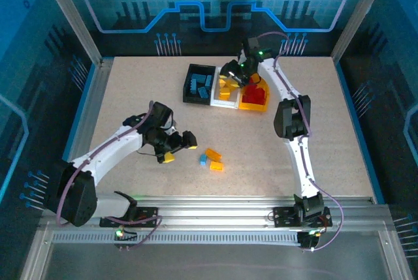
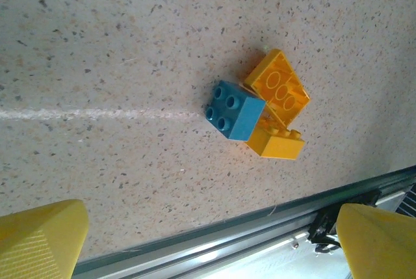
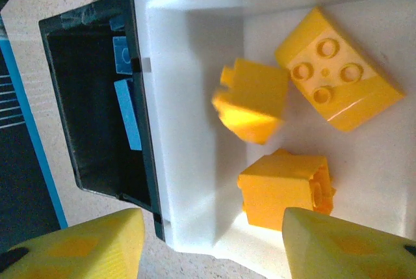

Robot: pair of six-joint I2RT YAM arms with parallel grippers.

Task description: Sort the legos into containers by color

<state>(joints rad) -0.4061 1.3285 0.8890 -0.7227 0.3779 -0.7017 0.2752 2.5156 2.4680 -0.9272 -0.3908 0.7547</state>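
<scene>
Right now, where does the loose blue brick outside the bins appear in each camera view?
Top external: the blue brick sits a little below the picture's centre.
Left wrist: it is just right of centre, studs facing the camera.
Shared landmark: the two orange-yellow bricks right beside it.

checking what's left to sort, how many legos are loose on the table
3, clustered on the table: a blue lego, an orange lego touching it, and a second orange lego just below them in the left wrist view. Others may be hidden.
</scene>
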